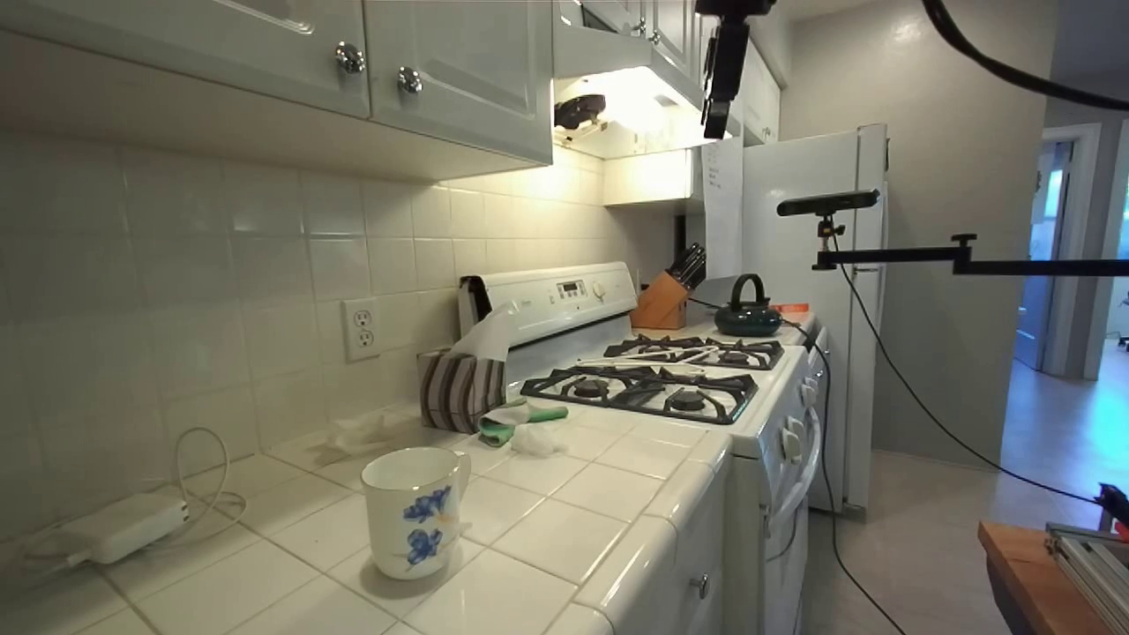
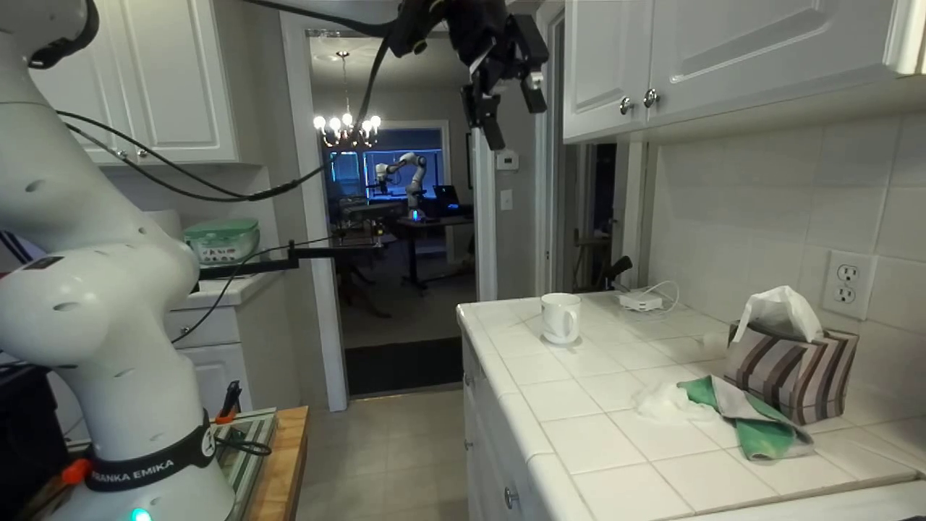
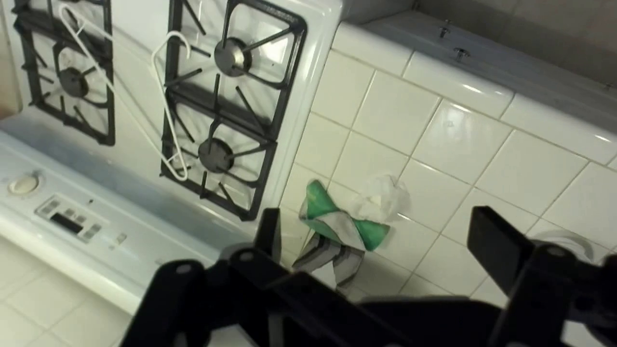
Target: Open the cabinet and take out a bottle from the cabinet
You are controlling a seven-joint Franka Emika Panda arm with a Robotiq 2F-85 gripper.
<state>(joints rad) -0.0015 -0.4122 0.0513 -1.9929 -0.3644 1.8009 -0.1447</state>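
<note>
The white upper wall cabinet (image 1: 467,62) hangs over the counter with its panelled doors shut. It also shows in an exterior view (image 2: 752,51). Small round silver knobs (image 1: 409,80) sit low on its doors. No bottle shows in any view; the inside of the cabinet is hidden. My gripper (image 2: 515,119) is open and empty, pointing down in the air, apart from the cabinet doors. It also hangs at the top of an exterior view (image 1: 716,123). In the wrist view its two fingers (image 3: 378,231) stand wide apart above the counter, with nothing between them.
A white mug with blue flowers (image 1: 410,520) stands on the tiled counter (image 2: 622,463). A striped tissue box (image 2: 792,369), a green-grey cloth (image 2: 752,420) and crumpled tissue (image 3: 381,197) lie near the stove (image 3: 140,29). The range hood (image 1: 609,53) adjoins the cabinet. A camera arm (image 1: 891,256) sticks out.
</note>
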